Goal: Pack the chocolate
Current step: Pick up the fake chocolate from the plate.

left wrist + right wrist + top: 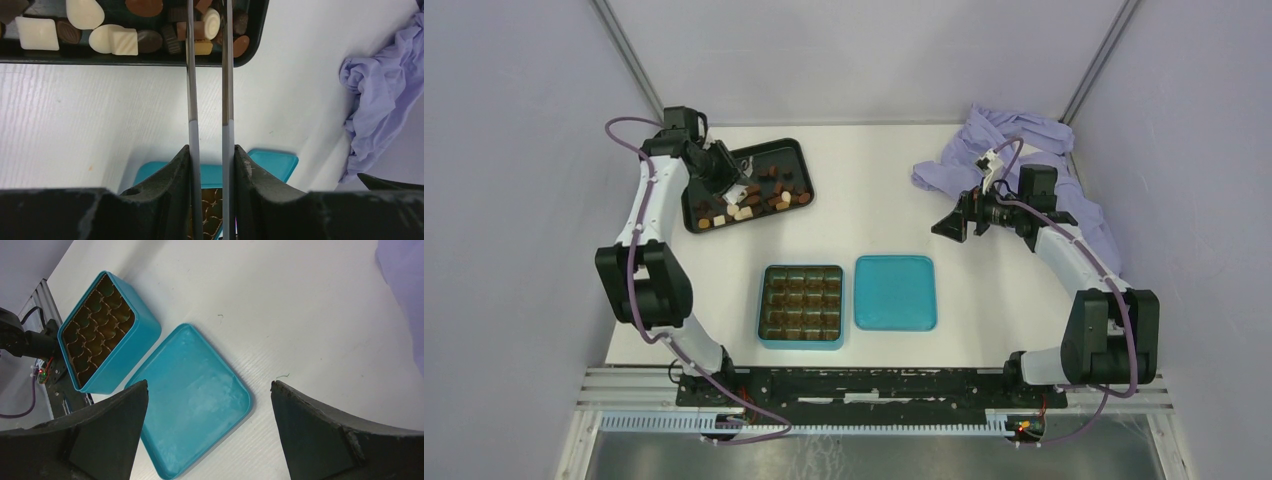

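Small chocolate pieces [759, 193], dark, tan and cream, lying in black rectangular plastic tray [790, 150] at 10 o'clock on white surface [874, 180].

Left tool [730, 188]: thin blades standing narrow above chocolate pieces. Secure hold: none.

Right tool [952, 222]: standing fully apart, carrying nothing, hovering at 2 o'clock.

Risk: a piece slipping from smooth blades, or neighbouring pieces being dragged out, on carry to teal square box [761, 305] at 6 o'clock.

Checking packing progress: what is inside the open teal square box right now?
Only a brown grid insert shows inside the teal square box; the visible cells look empty. Some cell floors are hidden by the dividers.
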